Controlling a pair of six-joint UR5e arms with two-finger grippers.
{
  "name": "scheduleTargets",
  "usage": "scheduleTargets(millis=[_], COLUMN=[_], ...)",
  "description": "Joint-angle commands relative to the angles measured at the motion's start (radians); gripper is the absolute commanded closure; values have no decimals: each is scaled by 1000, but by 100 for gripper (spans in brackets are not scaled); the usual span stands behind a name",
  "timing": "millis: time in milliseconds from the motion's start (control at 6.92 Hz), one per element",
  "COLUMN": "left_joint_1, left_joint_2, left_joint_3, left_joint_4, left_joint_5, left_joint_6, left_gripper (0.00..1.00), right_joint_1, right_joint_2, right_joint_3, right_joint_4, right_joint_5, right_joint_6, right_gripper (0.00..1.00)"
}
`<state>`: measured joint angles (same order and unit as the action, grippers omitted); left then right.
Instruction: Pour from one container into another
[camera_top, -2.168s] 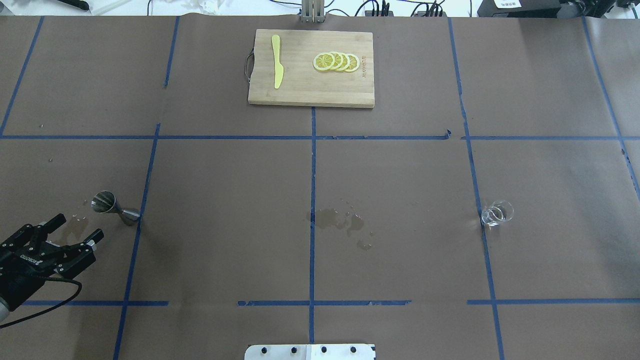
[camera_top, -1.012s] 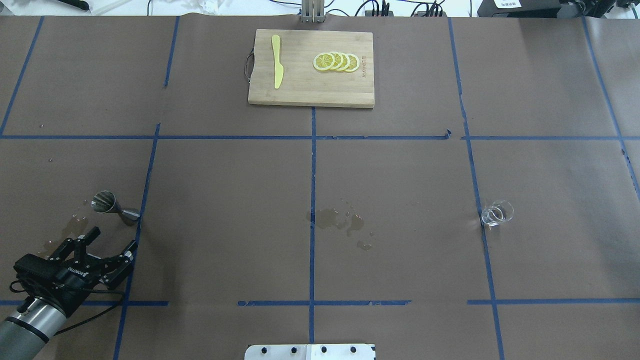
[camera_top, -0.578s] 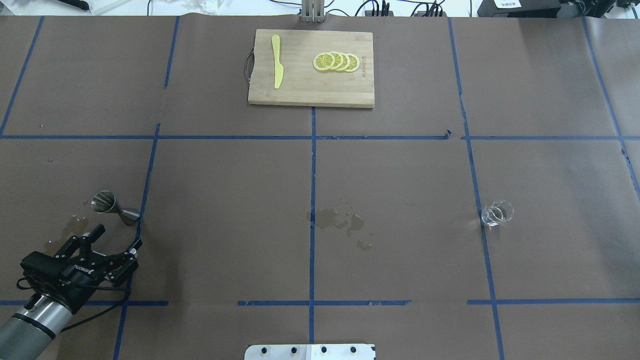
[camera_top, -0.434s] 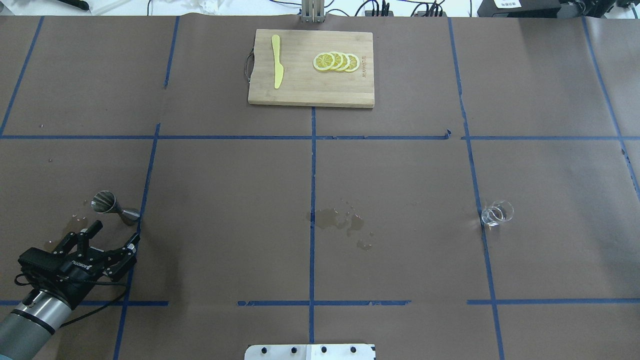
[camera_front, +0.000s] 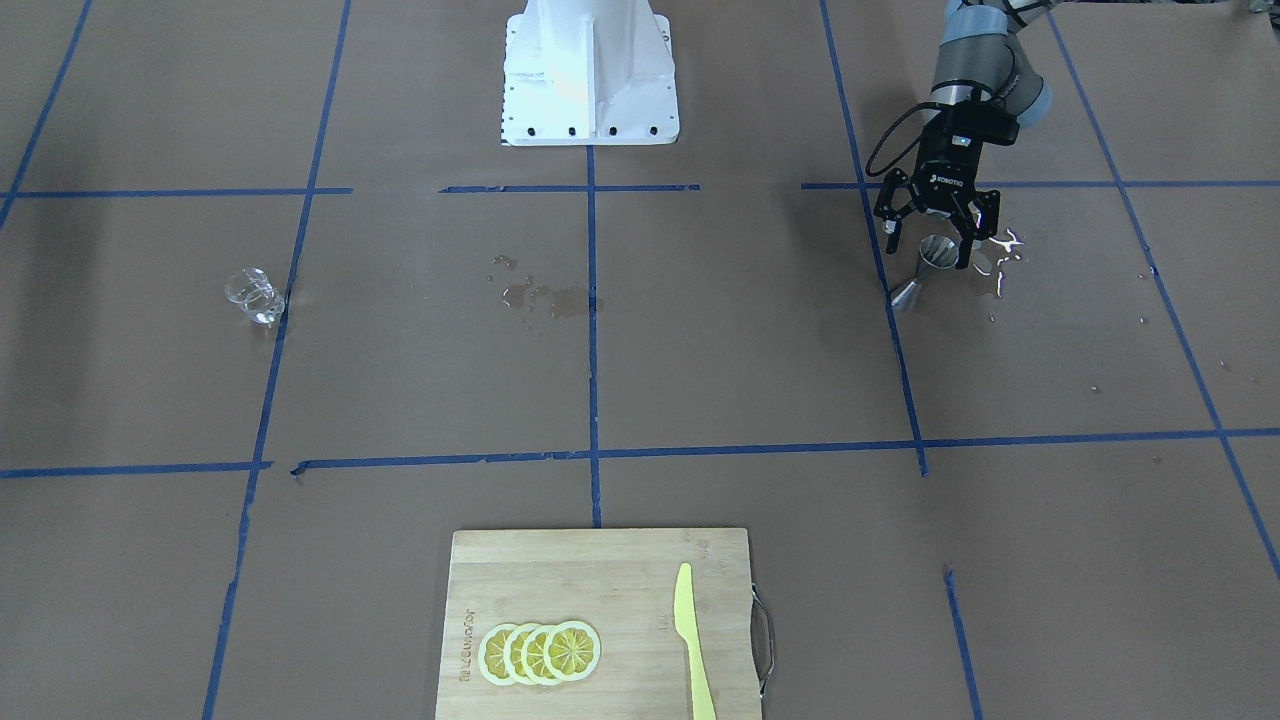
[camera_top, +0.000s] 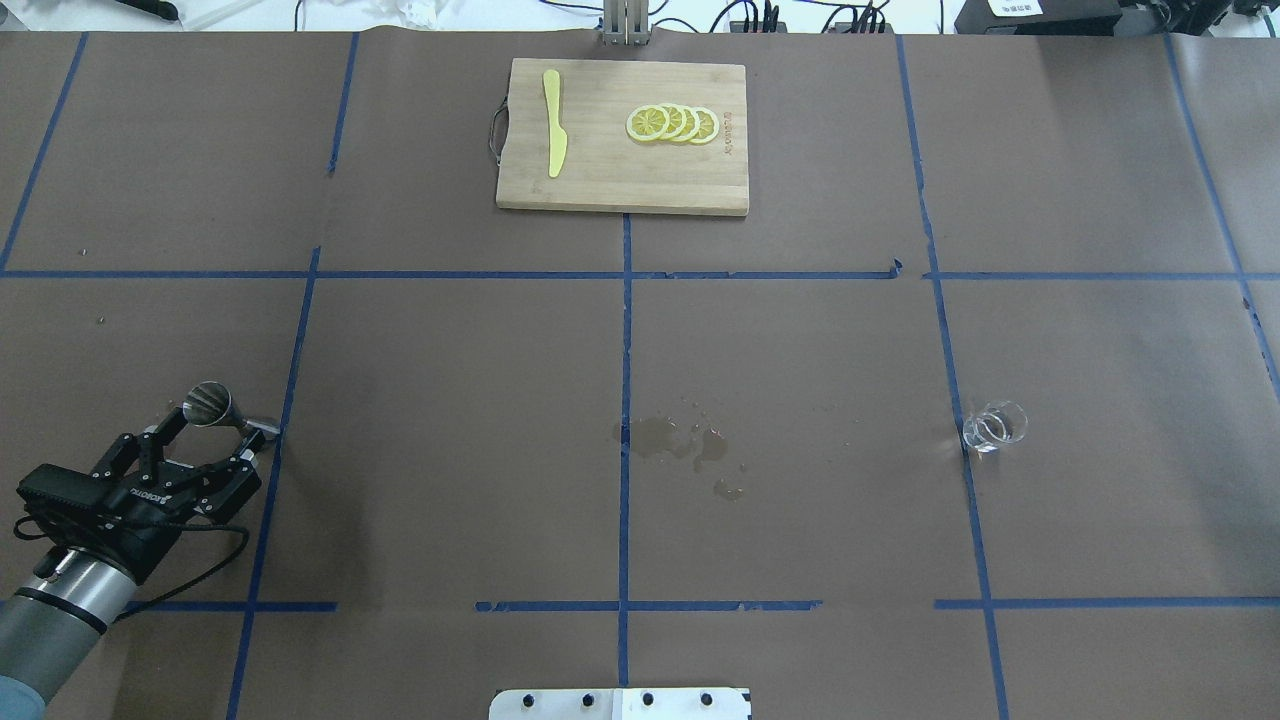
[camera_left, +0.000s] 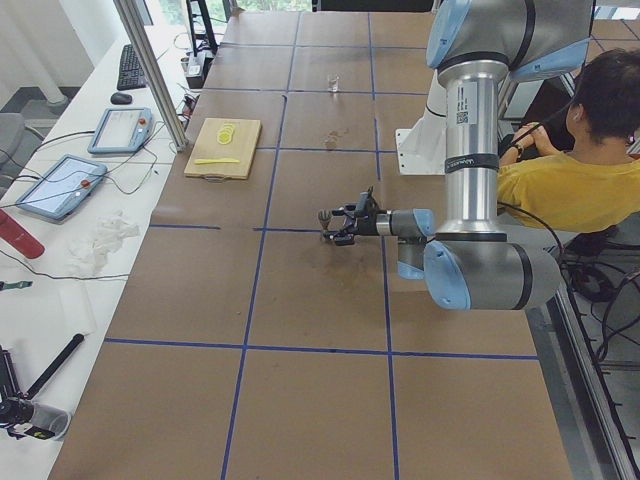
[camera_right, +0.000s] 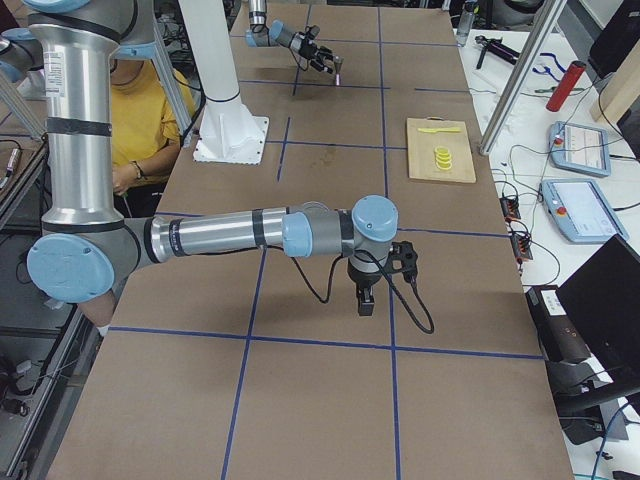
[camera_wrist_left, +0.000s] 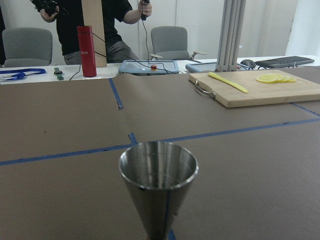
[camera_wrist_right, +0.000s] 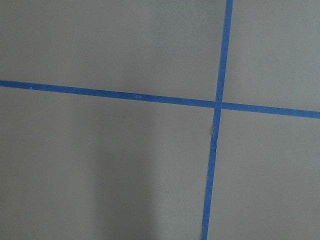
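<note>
Left end effector (camera_top: 218, 430), fingers spread, flanks the shiny hourglass-shaped steel jigger (camera_top: 207, 402).

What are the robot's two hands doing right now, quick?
Left hand: open, fingers either side of the steel jigger.
Right hand: open and empty, held still above the table.
</note>
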<state>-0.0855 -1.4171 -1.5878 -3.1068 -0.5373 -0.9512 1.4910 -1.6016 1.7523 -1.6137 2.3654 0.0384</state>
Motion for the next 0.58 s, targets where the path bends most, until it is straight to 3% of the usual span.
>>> scheduleTargets(millis=[0, 434], left_joint_1=[-14, -14], left_joint_2=[-35, -60], left_joint_3=[55, 74], left_joint_4=[-3, -1], left_joint_5=[-1, -1], left_joint_6=[-38, -38], left_gripper=[1, 1], right_joint_1=[2, 3], right_joint_2=[2, 0], right_joint_3=[1, 7], right_joint_4=[0, -2], right_joint_5=[0, 2], right_joint_6=[0, 0], right_gripper=[0, 0])
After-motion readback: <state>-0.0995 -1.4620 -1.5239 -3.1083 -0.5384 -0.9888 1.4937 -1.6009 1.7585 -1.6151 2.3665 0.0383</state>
